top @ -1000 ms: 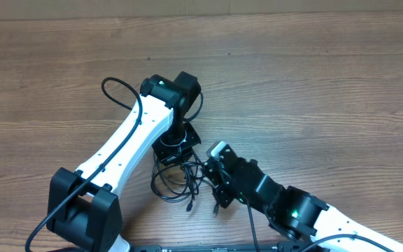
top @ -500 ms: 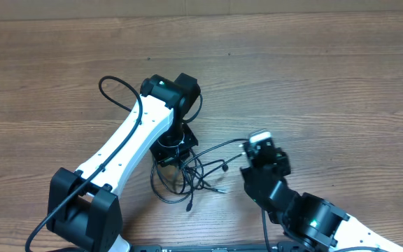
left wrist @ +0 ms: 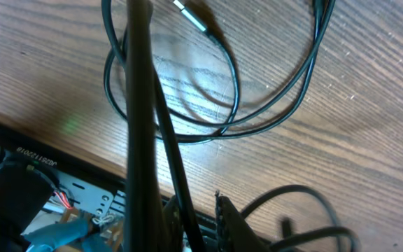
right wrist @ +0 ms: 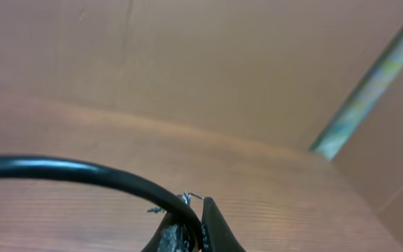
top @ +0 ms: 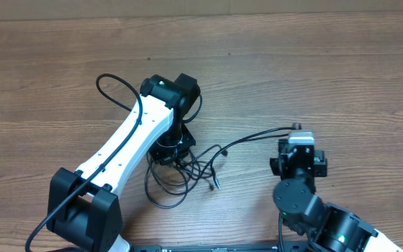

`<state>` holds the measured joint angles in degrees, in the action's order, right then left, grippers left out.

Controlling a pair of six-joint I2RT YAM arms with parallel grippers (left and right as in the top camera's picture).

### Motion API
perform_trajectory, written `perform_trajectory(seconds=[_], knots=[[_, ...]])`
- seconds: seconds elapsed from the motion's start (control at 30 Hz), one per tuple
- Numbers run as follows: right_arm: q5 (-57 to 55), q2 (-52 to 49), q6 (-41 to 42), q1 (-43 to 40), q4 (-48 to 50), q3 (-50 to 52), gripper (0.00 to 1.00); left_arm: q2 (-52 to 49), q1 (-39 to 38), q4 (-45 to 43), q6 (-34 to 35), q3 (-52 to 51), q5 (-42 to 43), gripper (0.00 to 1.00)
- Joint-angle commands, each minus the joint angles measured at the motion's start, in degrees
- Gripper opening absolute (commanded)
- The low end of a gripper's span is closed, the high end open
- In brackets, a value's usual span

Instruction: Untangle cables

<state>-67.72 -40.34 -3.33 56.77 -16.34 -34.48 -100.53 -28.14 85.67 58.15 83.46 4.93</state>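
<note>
Cables are being covered by the left gripper, finger spread indiscernible; one strand is being pinched tightly by the right gripper.

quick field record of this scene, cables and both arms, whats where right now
surface: wooden table
tangle: black cables in loose loops on the table by the left arm's wrist
left pincer: down at the tangle; open or shut not clear
right pincer: shut on one strand, off to the right of the tangle
strand path: from the tangle, arcing right to the right pincer
plug: free end lying on the table at the tangle's right edge
</note>
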Motion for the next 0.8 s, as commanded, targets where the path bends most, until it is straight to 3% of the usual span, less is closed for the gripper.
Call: perform_trajectory(seconds=[0.0,0.37,0.57,0.77], knots=[[-7.1,2.0,-10.3,0.1,4.2,-0.5,0.04,-0.1,0.0,-0.7,2.0,0.7,-2.6,0.17],[-8.3,2.8,-26.7,0.1,22.1,-0.5,0.04,-0.1,0.0,-2.4,4.2,0.7,-2.6,0.17],[-6.6,2.8,-27.2,0.1,37.4,-0.5,0.04,-0.1,0.0,-4.1,4.3,0.7,-0.5,0.16],[-2.4,2.8,-26.5,0.1,43.2,-0.5,0.04,-0.1,0.0,-4.9,4.3,0.7,2.1,0.16]])
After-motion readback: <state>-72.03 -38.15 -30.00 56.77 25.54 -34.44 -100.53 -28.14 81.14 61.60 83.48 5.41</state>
